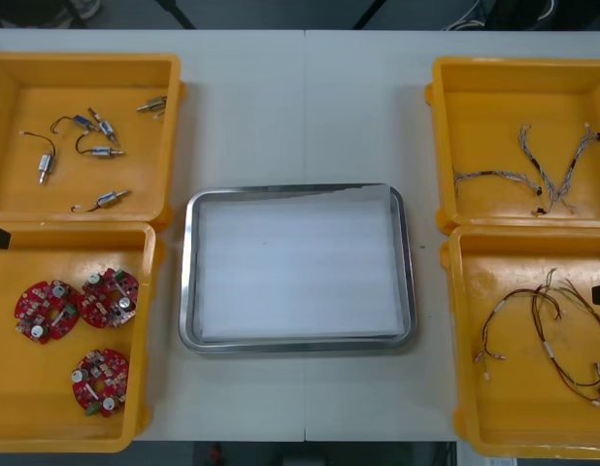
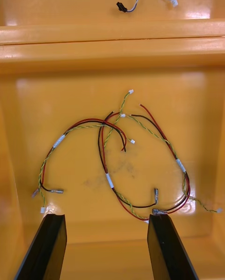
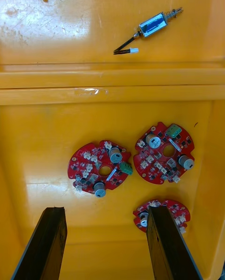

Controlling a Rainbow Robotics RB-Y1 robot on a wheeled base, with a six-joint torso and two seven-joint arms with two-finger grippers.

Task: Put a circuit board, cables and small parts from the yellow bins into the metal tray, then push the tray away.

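Metal tray (image 1: 187, 291) sits mid-frame on the bench (image 1: 281, 107), white inside; left tool (image 3: 105, 210) hangs spread over three red circuit boards (image 1: 108, 297) lower left, right tool (image 2: 107, 217) spread over red-and-yellow cables (image 2: 109, 180) lower right.

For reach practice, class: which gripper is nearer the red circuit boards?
Left. The left gripper hangs over the circuit boards; the right gripper hangs over the red and yellow cables.

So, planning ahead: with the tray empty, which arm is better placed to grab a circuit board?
Left. The left gripper, open, hangs over the circuit boards; the right gripper, also open, hangs over red and yellow cables.
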